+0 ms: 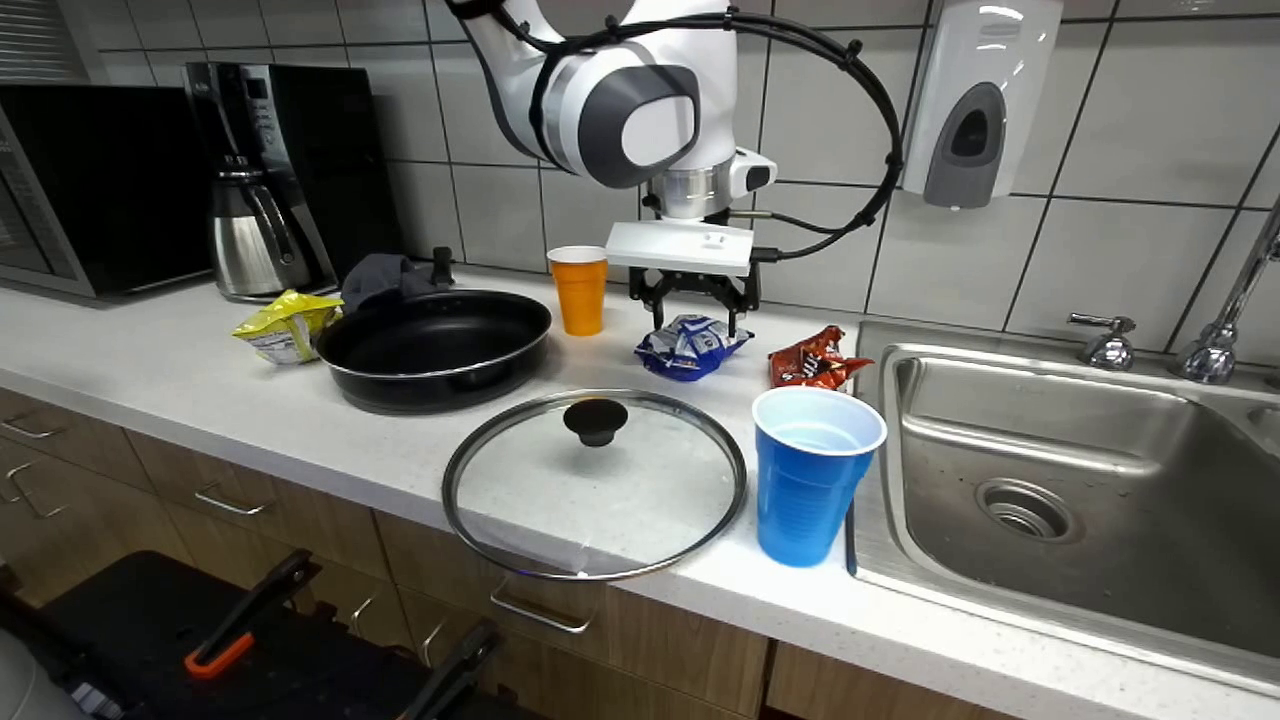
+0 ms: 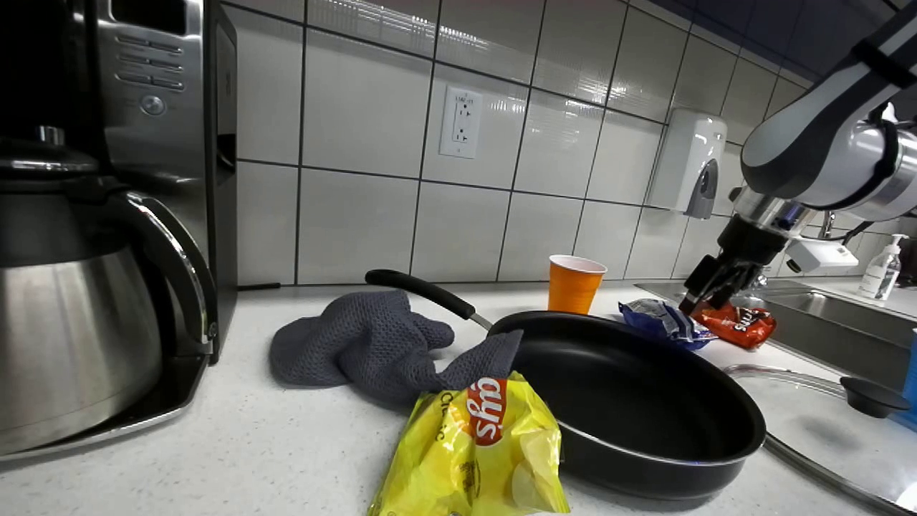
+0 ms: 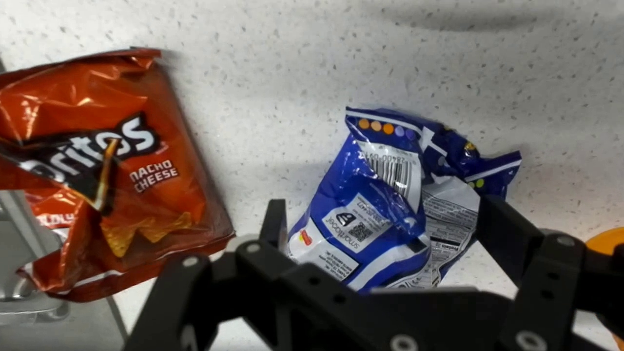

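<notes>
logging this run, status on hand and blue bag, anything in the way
Hand open, low over blue bag; contact unclear. Bag on counter, between fingers in wrist view. Red Doritos bag alongside, apart; nothing seen blocking.

The Franka Panda arm (image 1: pixel 600 110) comes down from above, its silver wrist flange (image 1: pixel 693 190) set directly over the black Robotiq hand (image 1: pixel 696 327), which points downward. Its two fingers (image 3: pixel 274 219) stand wide apart. In an exterior view the forearm (image 2: pixel 817 122) slants in from the upper right.
</notes>
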`<action>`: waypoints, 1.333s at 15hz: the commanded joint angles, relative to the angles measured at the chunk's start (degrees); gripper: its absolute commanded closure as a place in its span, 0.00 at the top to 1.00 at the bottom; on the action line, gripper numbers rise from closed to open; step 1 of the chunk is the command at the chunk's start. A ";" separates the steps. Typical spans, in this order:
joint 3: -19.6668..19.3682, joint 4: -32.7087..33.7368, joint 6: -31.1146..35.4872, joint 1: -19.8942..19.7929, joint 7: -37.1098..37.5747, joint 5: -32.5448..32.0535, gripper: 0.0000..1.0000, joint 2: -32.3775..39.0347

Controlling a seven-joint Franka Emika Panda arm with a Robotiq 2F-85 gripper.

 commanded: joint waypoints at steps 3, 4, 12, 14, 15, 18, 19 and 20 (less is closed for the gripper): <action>4.47 3.46 -2.35 -4.47 -1.20 -0.43 1.00 2.28; 4.80 3.61 -2.40 -4.78 -1.15 -0.51 1.00 2.42; 5.34 3.28 -2.00 -5.44 -0.80 -1.66 0.36 2.30; 5.45 3.25 -1.99 -5.54 -0.86 -1.54 0.21 2.34; 5.50 3.22 -2.01 -5.56 -0.88 -1.51 0.13 2.35; 5.61 3.24 -1.90 -5.60 -0.83 -1.37 0.00 2.55; 5.61 3.32 -1.88 -5.61 -0.78 -1.36 0.00 2.64; 5.83 3.36 -1.90 -5.76 -1.07 -1.13 0.00 2.61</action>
